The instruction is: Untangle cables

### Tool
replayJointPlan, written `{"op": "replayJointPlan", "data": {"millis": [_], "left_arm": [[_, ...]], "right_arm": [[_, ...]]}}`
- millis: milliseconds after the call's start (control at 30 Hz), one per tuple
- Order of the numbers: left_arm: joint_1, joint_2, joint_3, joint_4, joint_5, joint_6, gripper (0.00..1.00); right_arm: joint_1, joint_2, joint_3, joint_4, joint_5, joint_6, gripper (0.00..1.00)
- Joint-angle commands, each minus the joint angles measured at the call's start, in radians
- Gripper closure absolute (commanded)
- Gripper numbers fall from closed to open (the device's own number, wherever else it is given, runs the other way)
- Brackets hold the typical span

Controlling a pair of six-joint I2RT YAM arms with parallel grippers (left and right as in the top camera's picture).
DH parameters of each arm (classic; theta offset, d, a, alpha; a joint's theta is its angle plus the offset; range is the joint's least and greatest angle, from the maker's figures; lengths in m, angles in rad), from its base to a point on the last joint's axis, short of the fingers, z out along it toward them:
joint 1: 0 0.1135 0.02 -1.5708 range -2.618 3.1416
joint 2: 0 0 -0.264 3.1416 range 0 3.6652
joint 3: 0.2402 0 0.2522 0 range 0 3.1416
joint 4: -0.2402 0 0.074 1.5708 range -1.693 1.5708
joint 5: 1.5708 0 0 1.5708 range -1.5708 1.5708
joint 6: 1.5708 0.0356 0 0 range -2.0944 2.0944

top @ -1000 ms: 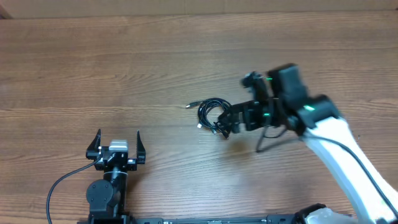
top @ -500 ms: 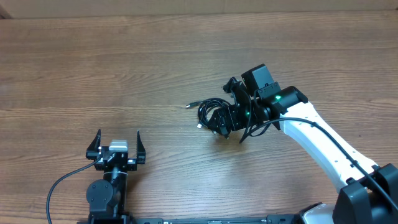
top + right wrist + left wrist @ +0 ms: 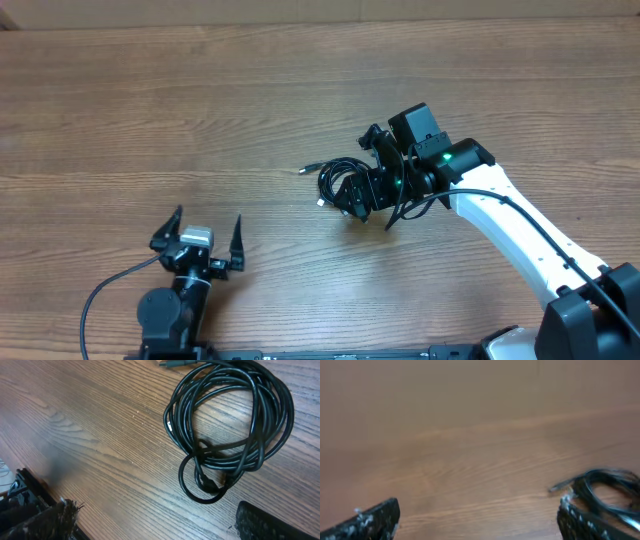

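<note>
The cables [image 3: 340, 183] are a coiled bundle of thin black cords on the wooden table, with a silver-tipped plug [image 3: 304, 170] pointing left. In the right wrist view the coil [image 3: 235, 425] lies just ahead of the jaws. My right gripper [image 3: 362, 200] is open at the coil's right edge and holds nothing; in its own view [image 3: 165, 522] the fingers stand wide apart. My left gripper [image 3: 207, 238] is open and empty, far to the lower left of the bundle. In the blurred left wrist view [image 3: 480, 520] the coil [image 3: 605, 490] shows at the right.
The wooden table [image 3: 150, 110] is bare around the bundle. A thick black arm cable [image 3: 100, 300] loops at the lower left beside the left arm's base. The right arm's white link [image 3: 520, 240] crosses the lower right.
My right arm came down over the coil's right side a second ago, then stayed still. My left gripper has turned slightly clockwise and shifted a little right.
</note>
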Motion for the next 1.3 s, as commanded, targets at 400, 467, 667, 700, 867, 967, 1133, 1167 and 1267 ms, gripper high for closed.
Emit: {"op": "replayJointPlan", "data": {"millis": [400,467,667,700,867,967,1133,1167,1267], "left_arm": [[0.006,1.001,0.841,-0.335,0.937,-0.183,0.0],[0.006,1.138,0.897,-0.337,1.025,-0.183,0.0],[-0.003,1.438,0.938,-0.246,1.277,-0.184,0.0],[-0.006,1.466,0.938,-0.247,1.282,-0.183,0.0],[-0.034,1.535,0.938,-0.252,1.182,-0.183,0.0],[-0.038,1.532,0.938,-0.244,1.129,-0.183,0.0],[-0.038,1.533,0.938,-0.249,1.036,-0.183,0.0],[-0.043,1.536,0.937,-0.253,0.949,-0.183,0.0],[-0.047,1.535,0.943,-0.26,0.688,-0.328,0.0]], "right_arm": [[-0.031,-0.026,0.08,-0.054,0.045,0.022,0.0],[-0.058,-0.026,0.124,-0.106,0.067,0.022,0.0],[-0.19,-0.026,0.232,-0.195,0.084,0.022,0.0],[-0.211,-0.026,0.239,-0.2,0.072,0.022,0.0],[-0.279,-0.026,0.241,-0.215,-0.019,-0.002,0.0],[-0.278,-0.026,0.241,-0.216,-0.019,-0.001,0.0],[-0.279,-0.026,0.241,-0.214,-0.016,-0.001,0.0],[-0.278,-0.026,0.241,-0.211,-0.016,-0.001,0.0],[-0.278,-0.026,0.241,-0.211,-0.016,-0.001,0.0]]}}
